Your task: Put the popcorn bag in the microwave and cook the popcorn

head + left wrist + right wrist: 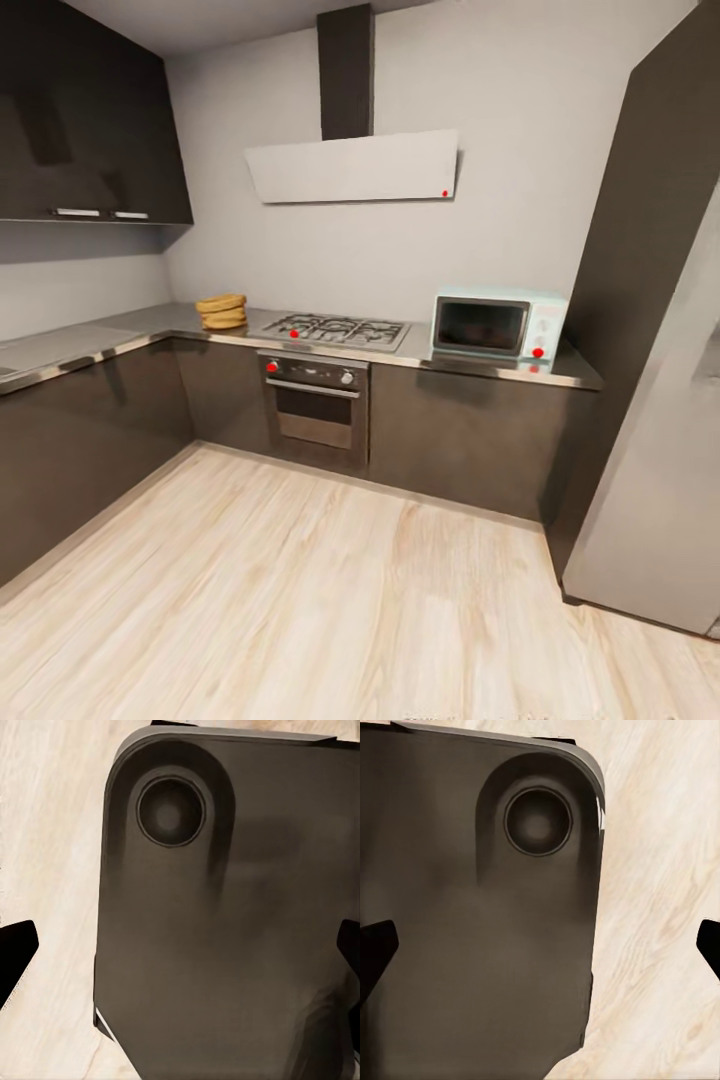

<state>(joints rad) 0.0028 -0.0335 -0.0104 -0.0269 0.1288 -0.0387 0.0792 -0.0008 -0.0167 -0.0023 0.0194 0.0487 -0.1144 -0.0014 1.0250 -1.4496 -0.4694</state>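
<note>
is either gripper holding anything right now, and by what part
Nothing is held. Both wrist views show the jaws spread wide with only the robot's dark base and wood floor beyond them. The popcorn bag sits untouched on the countertop.

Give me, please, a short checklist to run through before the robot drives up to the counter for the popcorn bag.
1. Popcorn bag located: ok, it sits on the countertop in the corner, left of the gas hob.
2. Microwave located: ok, on the countertop right of the hob.
3. Microwave door: not ok for loading, it looks closed.
4. Path over the wooden floor: ok, nothing lies between the robot and the cabinets.
5. Left gripper free: ok, fingers apart, nothing between them, above the robot's dark base.
6. Right gripper free: ok, likewise spread and empty.
</note>
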